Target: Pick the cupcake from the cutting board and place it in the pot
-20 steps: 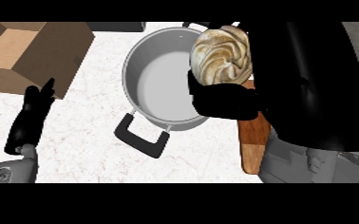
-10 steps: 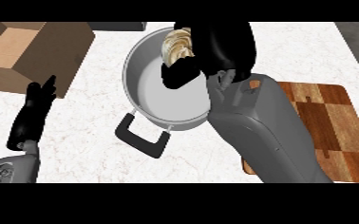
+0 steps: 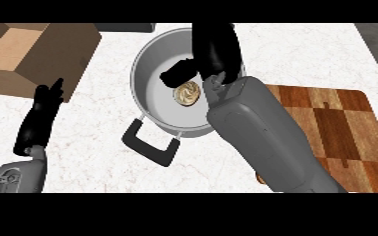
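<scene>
I see my right hand (image 3: 210, 55) over the pot (image 3: 151, 100), fingers relaxed apart above the cupcake (image 3: 187, 93); my left hand (image 3: 40, 115) rests open at left.

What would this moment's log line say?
cupcake: in pot | right hand: open above | left hand: resting

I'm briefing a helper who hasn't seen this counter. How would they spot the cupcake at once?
Find the round grey pot with a black handle, standing on the white counter left of the wooden cutting board. The cupcake sits inside it, just below the right hand. It is the only small, tan, swirl-topped thing there.
</scene>
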You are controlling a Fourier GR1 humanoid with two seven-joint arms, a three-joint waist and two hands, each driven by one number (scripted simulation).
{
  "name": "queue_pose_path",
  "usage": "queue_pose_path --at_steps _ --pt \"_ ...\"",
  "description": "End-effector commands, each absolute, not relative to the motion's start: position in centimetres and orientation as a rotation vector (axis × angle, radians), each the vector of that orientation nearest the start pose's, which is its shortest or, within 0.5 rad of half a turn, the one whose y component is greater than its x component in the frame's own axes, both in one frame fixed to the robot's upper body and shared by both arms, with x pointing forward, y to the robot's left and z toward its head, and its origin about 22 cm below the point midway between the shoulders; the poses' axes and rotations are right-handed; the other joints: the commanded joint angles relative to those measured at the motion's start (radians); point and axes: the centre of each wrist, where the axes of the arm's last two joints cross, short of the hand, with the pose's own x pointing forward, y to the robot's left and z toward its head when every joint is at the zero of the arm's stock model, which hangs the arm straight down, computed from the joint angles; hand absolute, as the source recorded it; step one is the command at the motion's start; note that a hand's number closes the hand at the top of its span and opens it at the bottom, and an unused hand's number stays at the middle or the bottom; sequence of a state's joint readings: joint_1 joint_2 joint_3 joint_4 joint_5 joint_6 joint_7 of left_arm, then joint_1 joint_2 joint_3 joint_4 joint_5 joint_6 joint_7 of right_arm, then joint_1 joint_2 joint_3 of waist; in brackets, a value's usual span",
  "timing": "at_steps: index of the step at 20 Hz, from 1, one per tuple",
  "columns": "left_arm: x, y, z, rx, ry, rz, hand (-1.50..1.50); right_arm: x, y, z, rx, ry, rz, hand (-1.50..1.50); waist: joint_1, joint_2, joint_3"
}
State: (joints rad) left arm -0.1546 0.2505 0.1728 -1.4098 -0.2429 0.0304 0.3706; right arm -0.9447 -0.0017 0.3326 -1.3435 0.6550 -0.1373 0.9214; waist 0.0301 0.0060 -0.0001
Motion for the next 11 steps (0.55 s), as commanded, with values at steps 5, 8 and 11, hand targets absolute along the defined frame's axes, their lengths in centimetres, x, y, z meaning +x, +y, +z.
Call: queue_pose_path --at_steps 5,8,11 --pt "26.6 32.1 2.8 0.532 -1.169 -0.125 0.00 34.0 -5.6 19.3 -0.553 -1.693 0.118 -1.50 -0.018 -0.006 0.001" --pt "26.8 31.7 3.0 0.528 -1.161 -0.113 0.00 34.4 -8.6 19.6 -0.590 -1.726 0.024 -1.50 -0.031 -0.008 0.001" --pt "26.9 33.8 4.2 0.535 -1.161 -0.102 0.00 33.8 -10.4 19.9 -0.605 -1.721 -0.052 -1.50 -0.034 -0.009 0.000"
